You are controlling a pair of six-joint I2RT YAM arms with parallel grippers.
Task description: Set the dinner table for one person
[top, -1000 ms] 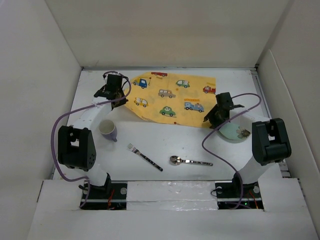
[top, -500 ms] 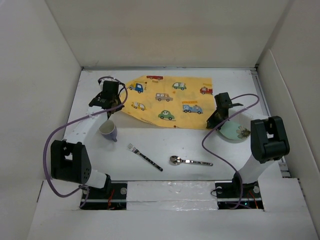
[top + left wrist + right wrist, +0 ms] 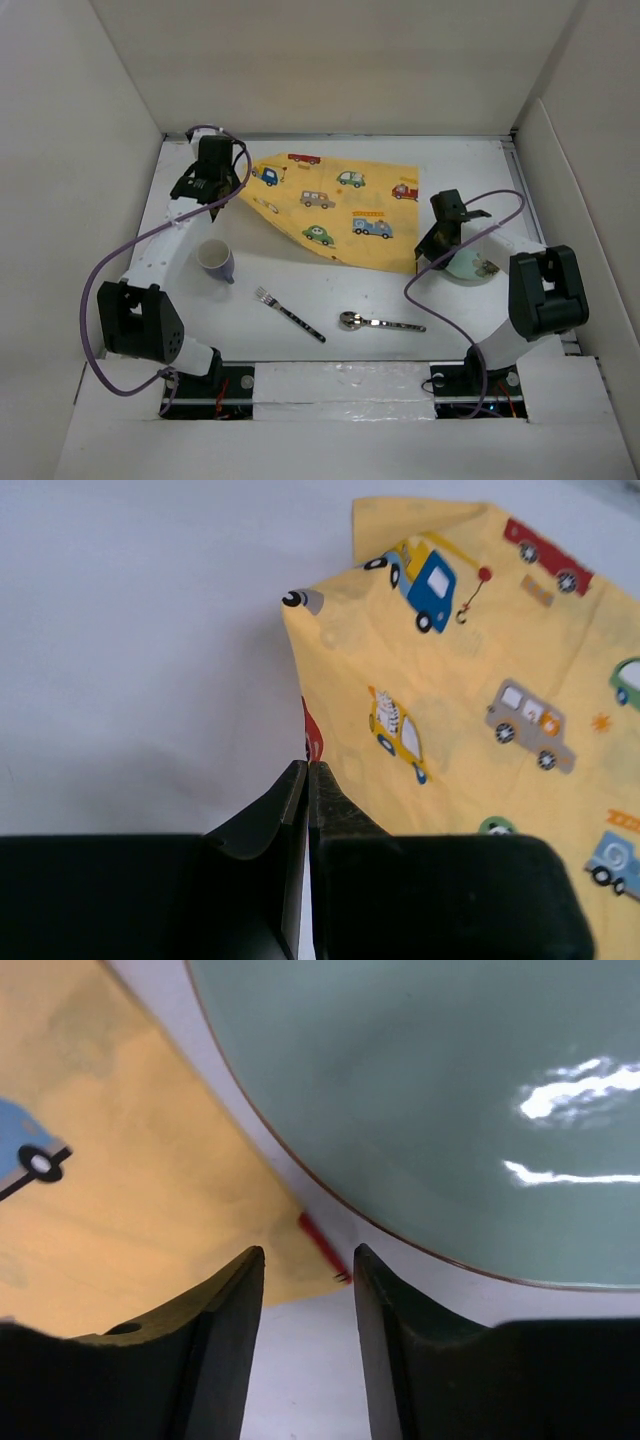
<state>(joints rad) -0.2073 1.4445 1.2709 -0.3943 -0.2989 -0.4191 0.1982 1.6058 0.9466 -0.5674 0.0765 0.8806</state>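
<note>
The left gripper (image 3: 307, 780) is clamped shut on the left edge of the yellow cloth (image 3: 470, 710). The right gripper (image 3: 305, 1290), jaws apart, hangs over the cloth's near right corner, just beside the plate (image 3: 420, 1090). The cloth spans the far half of the table (image 3: 300, 290), its long axis running from arm to arm.

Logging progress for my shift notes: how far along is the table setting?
Done: yellow cloth is on the table, askew. In hand: left gripper pinches its edge; right gripper hangs open over its near corner. Left: plate, mug, fork, spoon all lie off the cloth.
</note>
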